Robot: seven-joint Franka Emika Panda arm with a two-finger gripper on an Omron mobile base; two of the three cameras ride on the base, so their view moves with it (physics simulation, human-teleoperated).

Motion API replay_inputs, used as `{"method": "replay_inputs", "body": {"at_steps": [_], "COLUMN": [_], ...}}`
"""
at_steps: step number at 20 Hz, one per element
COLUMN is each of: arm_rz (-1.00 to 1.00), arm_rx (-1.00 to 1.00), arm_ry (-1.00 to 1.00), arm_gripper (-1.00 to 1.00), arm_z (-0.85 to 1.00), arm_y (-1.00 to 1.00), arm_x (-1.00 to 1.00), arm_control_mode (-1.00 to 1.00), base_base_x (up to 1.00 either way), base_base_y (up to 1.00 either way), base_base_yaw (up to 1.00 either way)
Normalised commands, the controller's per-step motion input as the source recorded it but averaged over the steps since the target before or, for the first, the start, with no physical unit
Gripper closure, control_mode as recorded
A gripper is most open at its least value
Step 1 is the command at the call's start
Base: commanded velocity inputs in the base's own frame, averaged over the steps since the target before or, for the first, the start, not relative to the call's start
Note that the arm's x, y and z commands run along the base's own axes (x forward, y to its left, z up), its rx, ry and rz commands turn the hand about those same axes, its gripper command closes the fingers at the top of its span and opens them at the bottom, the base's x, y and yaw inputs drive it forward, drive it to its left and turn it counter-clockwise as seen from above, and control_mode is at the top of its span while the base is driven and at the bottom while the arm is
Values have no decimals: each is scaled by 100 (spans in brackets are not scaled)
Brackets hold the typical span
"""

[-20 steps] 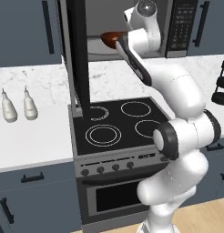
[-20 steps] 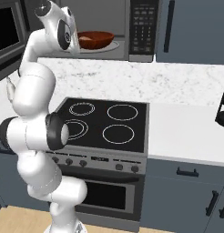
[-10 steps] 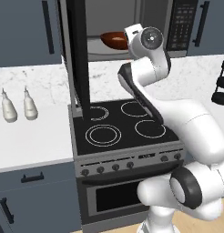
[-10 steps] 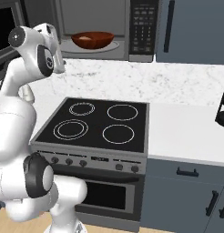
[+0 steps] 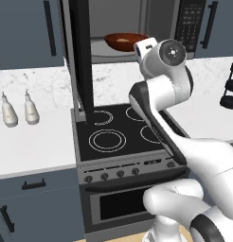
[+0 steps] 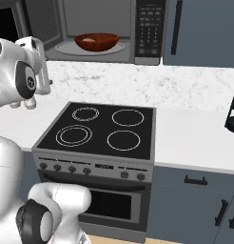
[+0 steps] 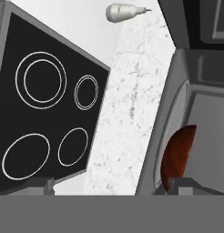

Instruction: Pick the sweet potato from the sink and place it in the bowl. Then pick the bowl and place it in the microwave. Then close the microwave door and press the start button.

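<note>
The reddish-brown bowl [image 5: 124, 40] [image 6: 96, 41] rests on the turntable inside the microwave [image 5: 188, 27] [image 6: 149, 29]. A paler orange patch in it looks like the sweet potato [image 6: 90, 40]. The microwave door [image 5: 83, 61] stands wide open, swung out to the left. My gripper [image 7: 114, 185] is open, its fingertips far apart with nothing between them. It hangs in front of the microwave, apart from the bowl [image 7: 177, 157], which lies just past the right fingertip [image 7: 186, 183] in the hand view. The sink is out of view.
A black four-ring stove [image 5: 118, 128] [image 6: 101, 128] sits below the microwave between white marble counters. Two pale bottles [image 5: 18, 109] stand on the left counter, and one of them [image 7: 123, 12] shows in the hand view. A dark rack [image 6: 233, 114] stands at the right.
The arm has drawn back from the microwave opening and folded toward the base, hand open throughout. The bowl stays inside the microwave.
</note>
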Motion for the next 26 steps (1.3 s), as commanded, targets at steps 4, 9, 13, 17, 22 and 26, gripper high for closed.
{"method": "replay_inputs", "body": {"at_steps": [4, 9, 13, 17, 22, 26], "arm_rz": [-1, -6, -8, -10, -11, -12], "arm_rx": [0, 0, 2, 8, 9, 6], "arm_ry": [-4, -7, -4, -5, -4, -2], "arm_gripper": [-100, -100, -100, -100, -100, -100], "arm_z": [0, 0, 0, 0, 0, 0], "arm_y": [60, 27, 16, 10, 26, 69], "arm_x": [-100, -100, -100, -100, -100, -100], "arm_control_mode": [-100, -100, -100, -100, -100, -100], "base_base_x": [0, 0, 0, 0, 0, 0], "base_base_y": [0, 0, 0, 0, 0, 0], "base_base_yaw": [0, 0, 0, 0, 0, 0]}}
